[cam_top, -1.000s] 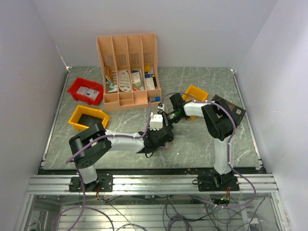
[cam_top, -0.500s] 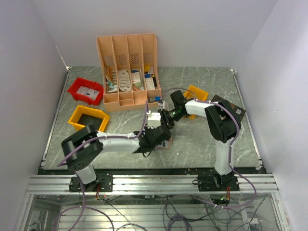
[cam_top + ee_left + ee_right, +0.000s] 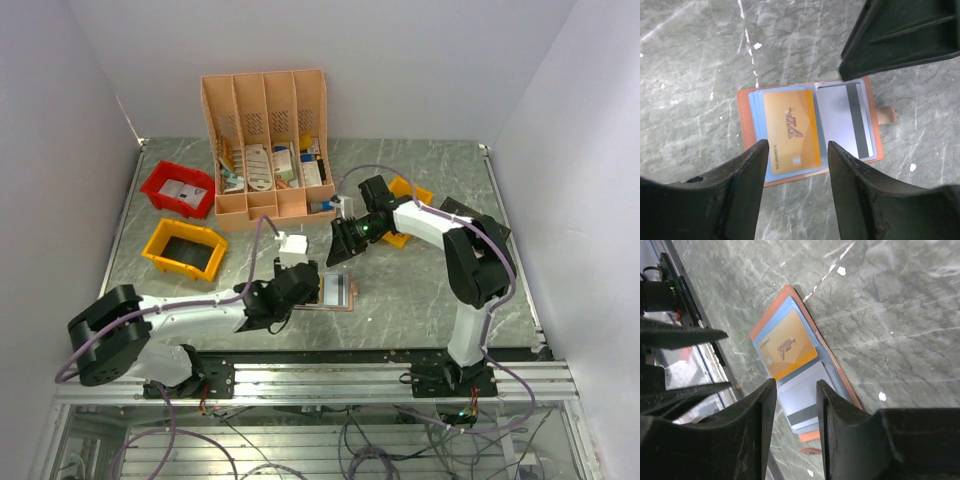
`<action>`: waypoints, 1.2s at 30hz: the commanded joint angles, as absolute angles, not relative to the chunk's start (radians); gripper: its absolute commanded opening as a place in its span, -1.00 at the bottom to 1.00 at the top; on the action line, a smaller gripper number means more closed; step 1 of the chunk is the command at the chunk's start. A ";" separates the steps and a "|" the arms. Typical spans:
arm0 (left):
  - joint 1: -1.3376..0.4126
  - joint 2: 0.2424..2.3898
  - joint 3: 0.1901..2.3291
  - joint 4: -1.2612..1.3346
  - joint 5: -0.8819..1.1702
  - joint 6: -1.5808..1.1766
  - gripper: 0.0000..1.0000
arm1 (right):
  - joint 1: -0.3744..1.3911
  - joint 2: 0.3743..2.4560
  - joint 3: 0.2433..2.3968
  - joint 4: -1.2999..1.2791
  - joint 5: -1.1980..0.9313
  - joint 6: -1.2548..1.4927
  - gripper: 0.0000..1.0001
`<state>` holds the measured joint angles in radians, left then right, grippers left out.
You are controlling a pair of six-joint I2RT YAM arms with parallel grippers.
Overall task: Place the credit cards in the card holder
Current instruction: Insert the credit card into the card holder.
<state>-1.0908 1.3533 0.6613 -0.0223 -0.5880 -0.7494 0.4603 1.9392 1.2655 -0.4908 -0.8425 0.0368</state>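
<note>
Tan card holder (image 3: 741,125) open flat on table (image 3: 690,60); orange card (image 3: 791,129), striped pale card (image 3: 845,120) in pockets. Left gripper (image 3: 797,145), right gripper (image 3: 795,385) above, jaws apart, empty. Advise pressing card edges flush, gently.

Bare surface (image 3: 410,292) lies right of the card holder (image 3: 338,290). Left pincer (image 3: 308,286) blocks its left, right pincer (image 3: 337,254) its far side.

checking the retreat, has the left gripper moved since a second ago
Yes. The left gripper pulled back leftward off the card holder, toward the left-hand yellow bin.
</note>
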 commanded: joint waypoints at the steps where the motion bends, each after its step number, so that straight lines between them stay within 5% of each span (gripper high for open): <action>1: -1.059 1.225 0.585 0.037 -0.541 -0.743 0.35 | 0.460 1.816 1.229 -0.445 -0.781 -0.067 -0.33; 7: -0.925 1.031 0.439 0.118 -0.393 -0.772 0.57 | 0.468 1.640 1.076 -0.241 -0.861 -0.232 -1.00; 13: -0.795 0.957 0.367 0.157 -0.213 -0.810 0.46 | 0.523 1.718 1.155 -0.386 -0.858 -0.476 -1.00; 26: -0.732 1.028 0.330 0.212 -0.117 -0.851 -0.25 | 0.656 1.881 1.206 -0.441 -0.669 -0.444 -1.00; 36: -0.718 1.100 0.321 0.279 -0.090 -0.847 -0.30 | 0.657 1.908 1.219 -0.488 -0.640 -0.508 -1.00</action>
